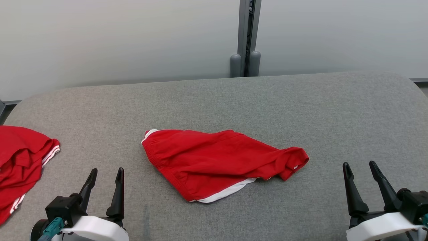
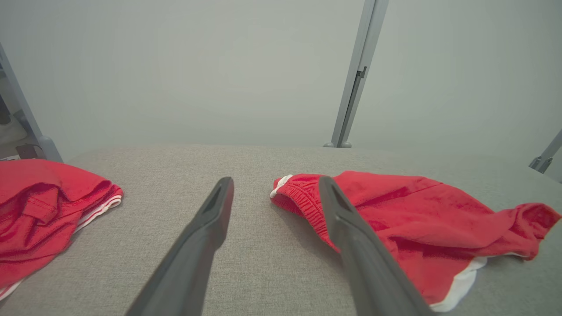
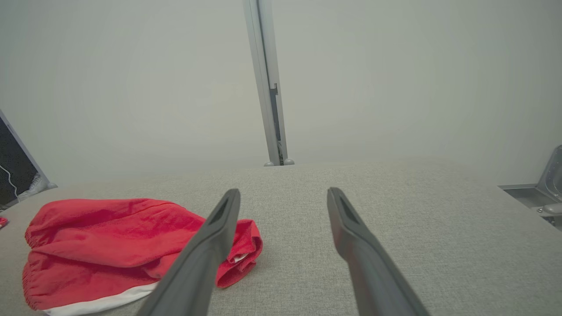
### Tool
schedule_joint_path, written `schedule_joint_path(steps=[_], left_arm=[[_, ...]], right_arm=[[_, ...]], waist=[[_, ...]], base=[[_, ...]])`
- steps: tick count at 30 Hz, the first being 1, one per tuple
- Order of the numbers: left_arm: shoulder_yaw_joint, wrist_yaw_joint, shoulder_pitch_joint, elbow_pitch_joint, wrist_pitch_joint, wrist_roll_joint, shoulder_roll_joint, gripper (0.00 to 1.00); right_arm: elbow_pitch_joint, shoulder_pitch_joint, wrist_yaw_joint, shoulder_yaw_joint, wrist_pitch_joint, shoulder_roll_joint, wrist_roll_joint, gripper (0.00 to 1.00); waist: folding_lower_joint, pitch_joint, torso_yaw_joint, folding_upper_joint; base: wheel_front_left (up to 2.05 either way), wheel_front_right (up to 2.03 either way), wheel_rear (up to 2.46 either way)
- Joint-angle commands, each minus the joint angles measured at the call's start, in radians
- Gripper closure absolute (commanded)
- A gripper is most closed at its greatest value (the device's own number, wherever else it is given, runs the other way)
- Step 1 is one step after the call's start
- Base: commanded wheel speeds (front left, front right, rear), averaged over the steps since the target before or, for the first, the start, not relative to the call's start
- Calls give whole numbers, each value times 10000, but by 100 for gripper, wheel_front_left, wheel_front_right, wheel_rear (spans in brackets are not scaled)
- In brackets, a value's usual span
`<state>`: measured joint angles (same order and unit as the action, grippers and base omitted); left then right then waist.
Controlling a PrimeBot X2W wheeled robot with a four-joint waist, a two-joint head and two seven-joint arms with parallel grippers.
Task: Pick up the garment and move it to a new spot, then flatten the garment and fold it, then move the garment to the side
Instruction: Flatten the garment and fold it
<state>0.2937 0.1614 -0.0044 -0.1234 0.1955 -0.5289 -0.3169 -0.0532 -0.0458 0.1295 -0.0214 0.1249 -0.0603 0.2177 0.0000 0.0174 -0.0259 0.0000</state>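
Grey, fabric-covered tabletop [image 1: 301,107] with rounded far corners, set before a pale grey panelled wall [image 1: 117,40] that is divided by a grey upright post [image 1: 245,36]. A crumpled pair of red cloth shorts with white trim [image 1: 217,160], the garment, lies near the middle of the tabletop, slightly toward the near edge. Its gathered elastic waistband points left, a white-edged hem runs along its near side, and its right end is bunched into a small fold. A second red garment with white stripes [image 1: 20,160] lies heaped at the left edge of the tabletop, well apart from the first and partly cut off by the frame. The left gripper [image 1: 107,170], two long dark fingers on a white wrist housing, sits at the near left, between the two garments; its fingers stand apart and hold nothing. The right gripper [image 1: 358,164] sits at the near right, to the right of the shorts' bunched end and apart from it; its fingers are likewise spread and empty. Both grippers point toward the far side, touching no cloth.
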Motion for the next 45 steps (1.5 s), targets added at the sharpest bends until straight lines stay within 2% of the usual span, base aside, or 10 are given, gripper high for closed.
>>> schedule_joint_path(steps=[1, 7, 14, 22, 30, 31, 32, 33, 45], left_arm=[[1, 62, -55, -4, 50, 2, -67, 0], [64, 8, -335, 13, 70, 56, -54, 0], [199, -119, -793, -68, 175, 99, 49, 0], [311, -296, -1282, -363, 418, 143, 346, 0], [297, -450, -1659, -665, 599, 247, 573, 0], [279, -463, -1699, -686, 609, 248, 578, 0], [257, -481, -1727, -712, 627, 259, 576, 0], [244, -497, -1746, -733, 635, 269, 577, 0], [166, -543, -1736, -835, 682, 337, 537, 0]], right_arm=[[-53, 80, 23, 1, 41, -3, -42, 0], [-222, 308, 23, 82, 90, -53, 40, 0], [-557, 773, 22, 233, 32, -322, 120, 0], [-1757, 1572, 22, 498, -42, -720, 339, 0], [-2938, 2261, 23, 797, 337, -841, 564, 0], [-3052, 2333, 22, 837, 363, -848, 598, 27], [-3140, 2393, 23, 881, 398, -855, 644, 91], [-3224, 2456, 22, 938, 437, -866, 666, 100], [-3005, 2455, 23, 1793, 588, -968, 749, 100]], waist=[[0, 22, 12, 0], [0, 281, 167, 0], [0, 849, 655, 0], [0, 1660, 1174, 0], [0, 2057, 1337, 0], [0, 2076, 1329, 0], [0, 2090, 1315, 0], [0, 2104, 1298, 0], [0, 2010, 815, 0]], base=[[0, 0, 0], [0, 0, 0], [0, 0, 0], [0, 0, 0], [0, 0, 0], [0, 0, 0], [0, 0, 0], [0, 0, 0], [0, 0, 0]])
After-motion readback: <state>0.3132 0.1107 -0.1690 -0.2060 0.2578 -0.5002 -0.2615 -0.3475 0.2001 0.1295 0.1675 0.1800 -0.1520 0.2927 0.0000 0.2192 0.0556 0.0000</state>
